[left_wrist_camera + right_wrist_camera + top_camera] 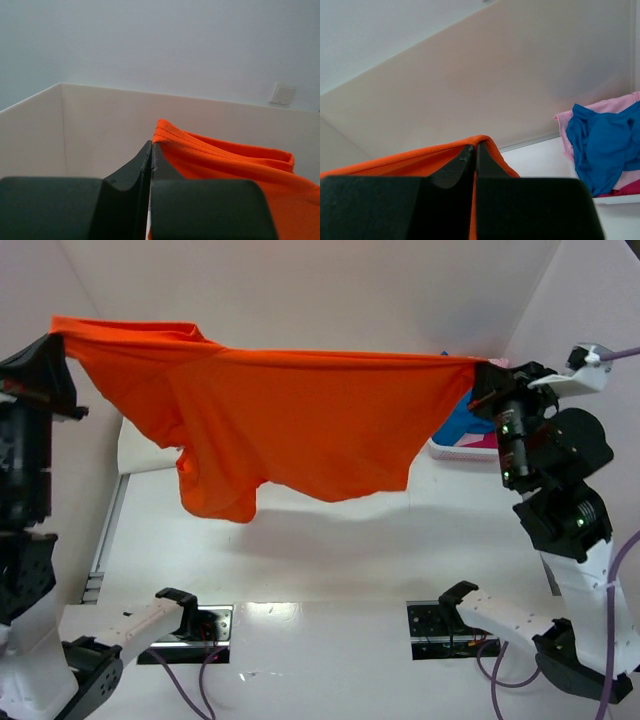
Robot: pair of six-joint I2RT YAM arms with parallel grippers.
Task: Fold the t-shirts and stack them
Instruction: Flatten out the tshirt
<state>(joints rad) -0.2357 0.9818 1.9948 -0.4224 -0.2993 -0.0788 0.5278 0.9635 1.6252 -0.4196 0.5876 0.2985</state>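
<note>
Top external: pinching orange tee [300, 430] at opp. top corners w/ left gripper [57, 335] & right gripper [487, 370], both closed tight on cloth, hanging it spread in air above desk [330, 570]; prob. spread-out step, then needs lowering flat w/o bunching.

I see the orange tee [290, 430] hanging spread in mid-air, the blue tee [600, 145] crumpled on the pink tee [615, 106].

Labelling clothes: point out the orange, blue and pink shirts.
orange shirt [300, 430], top view, middle of the cloth
blue shirt [600, 150], right wrist view, crumpled middle
pink shirt [614, 106], right wrist view, top edge
</note>
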